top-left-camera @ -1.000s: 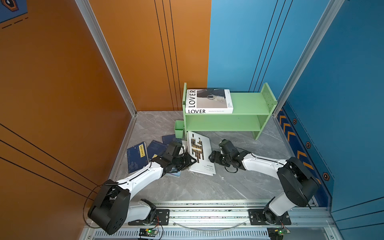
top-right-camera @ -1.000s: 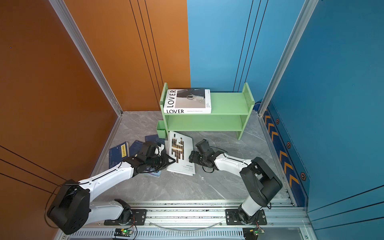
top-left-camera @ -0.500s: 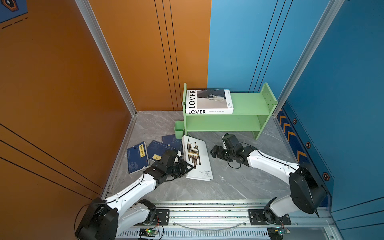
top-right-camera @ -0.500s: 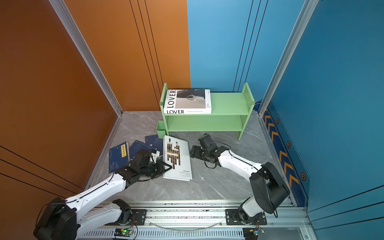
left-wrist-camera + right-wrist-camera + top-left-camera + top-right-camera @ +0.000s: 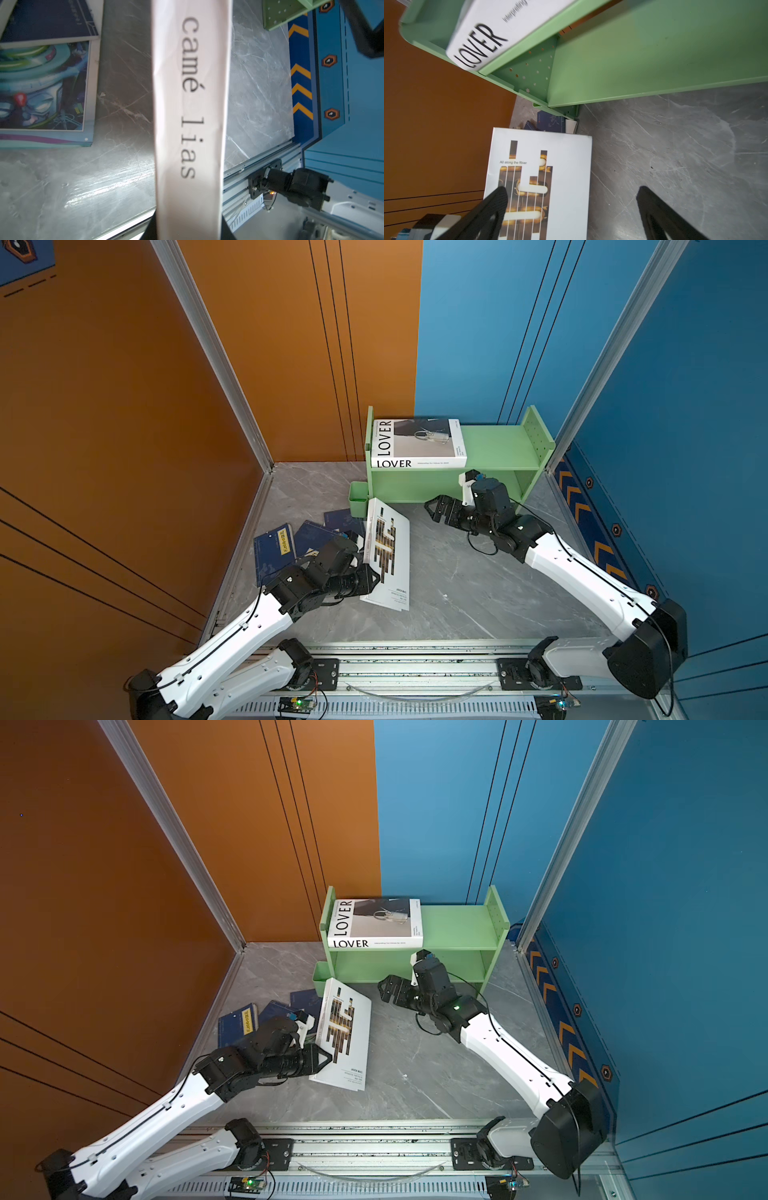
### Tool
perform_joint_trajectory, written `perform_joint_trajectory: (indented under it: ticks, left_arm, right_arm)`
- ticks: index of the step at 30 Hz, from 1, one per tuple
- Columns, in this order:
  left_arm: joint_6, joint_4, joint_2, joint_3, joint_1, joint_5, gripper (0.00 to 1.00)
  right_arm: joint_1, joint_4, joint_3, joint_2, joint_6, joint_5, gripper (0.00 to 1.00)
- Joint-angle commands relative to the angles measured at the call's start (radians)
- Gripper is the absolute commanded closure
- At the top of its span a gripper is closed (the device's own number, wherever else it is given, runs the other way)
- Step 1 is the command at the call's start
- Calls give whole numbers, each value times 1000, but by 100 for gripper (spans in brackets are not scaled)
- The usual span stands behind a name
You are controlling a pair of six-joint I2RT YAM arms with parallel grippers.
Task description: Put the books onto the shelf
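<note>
Grey marbled desk [image 5: 457, 585] boxed in by orange walls and blue walls is what I have on screen. My left hand [image 5: 372, 578] is clamped on the spine edge of a white book [image 5: 388, 547]. On the left wrist camera the spine, lettered "camélias", runs straight out from between the jaws. In both top views that book sits tilted, with its cover of dark and gold bars turned towards the right arm and its far corner just beside the little green cup [image 5: 358, 499]. My right hand [image 5: 432, 510] is spread wide with nothing in it. It sits high over the desk between the white book and the shelf [image 5: 494, 443], and its wrist camera looks at the cover line "All along the River". Around the left arm, thin navy books [image 5: 276, 547] with yellow labels lie flat on the desk. The teal picture magazine [image 5: 41, 89] lies next to them, and one navy book overlaps its edge. At the back, the LOVER book [image 5: 419, 441] lies flat on the shelf's top tier, against the panel that carries the cup.
</note>
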Motion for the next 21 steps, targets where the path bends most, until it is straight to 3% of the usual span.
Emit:
perform_joint_trajectory:
  ticks: [1,7,14,21]
  left_arm:
    - [104,-93,42,81,-100,-119,91]
    - [310,-213,201,271,-323,-452,91]
    - [493,-159,396,352,-393,-765,96]
    - [639,-33,498,347,-457,-935,95]
  right_arm:
    - [-29,-73,32,-27,22,-59,0]
    - [-141,-168,97,-46,99,-230,0]
    - [-253,-375,112,-101,103,-308,1]
    - [-318,-418,64,-137,116,-373,1]
